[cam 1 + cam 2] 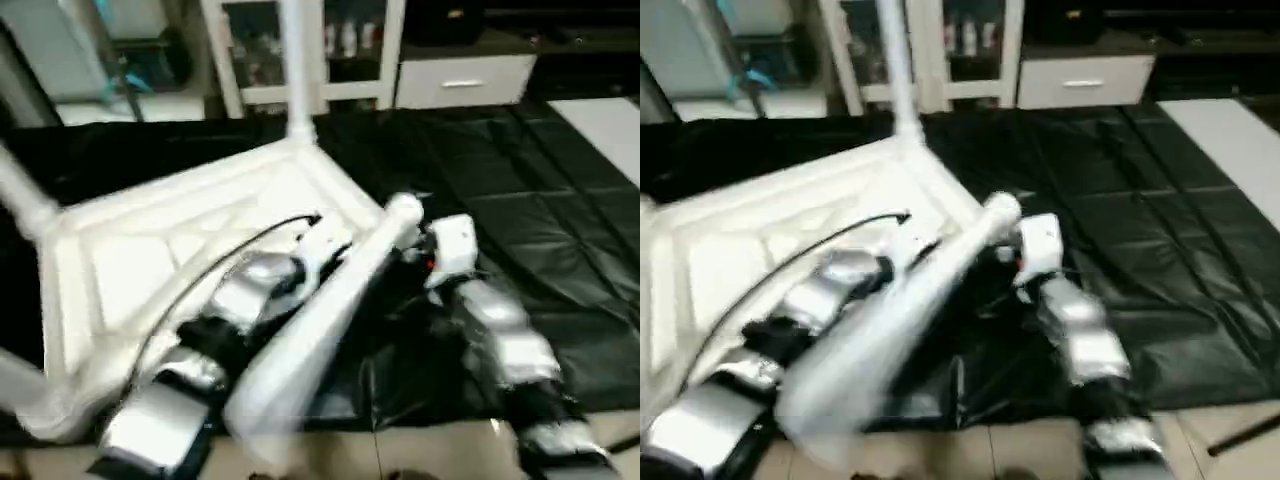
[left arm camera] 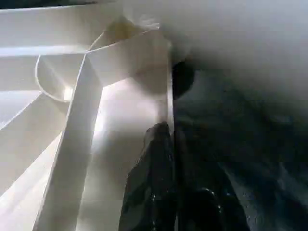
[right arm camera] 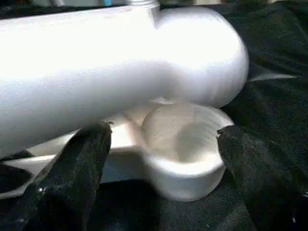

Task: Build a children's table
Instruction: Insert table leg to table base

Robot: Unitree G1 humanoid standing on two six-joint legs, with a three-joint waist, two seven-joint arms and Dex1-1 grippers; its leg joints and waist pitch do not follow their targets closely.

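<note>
The children's table's white tabletop (image 1: 150,250) lies underside up on the black-covered work table. One leg (image 1: 295,60) stands upright in the far corner. Two more legs (image 1: 20,205) stick out at the left. A loose leg (image 1: 330,310) slants across the near right corner. Its rounded end (image 3: 202,53) hovers just above the open round corner socket (image 3: 187,139). My right gripper (image 3: 163,154) is open, one finger on each side of that socket, touching neither it nor the leg. My left gripper (image 2: 168,132) is shut on the tabletop's thin rim (image 2: 169,82).
Wrinkled black sheeting (image 1: 520,200) covers the work table to the right of the tabletop. White cabinets (image 1: 460,80) stand behind it. A pale board (image 1: 605,125) lies at the far right. The table's near edge meets light floor tiles (image 1: 420,455).
</note>
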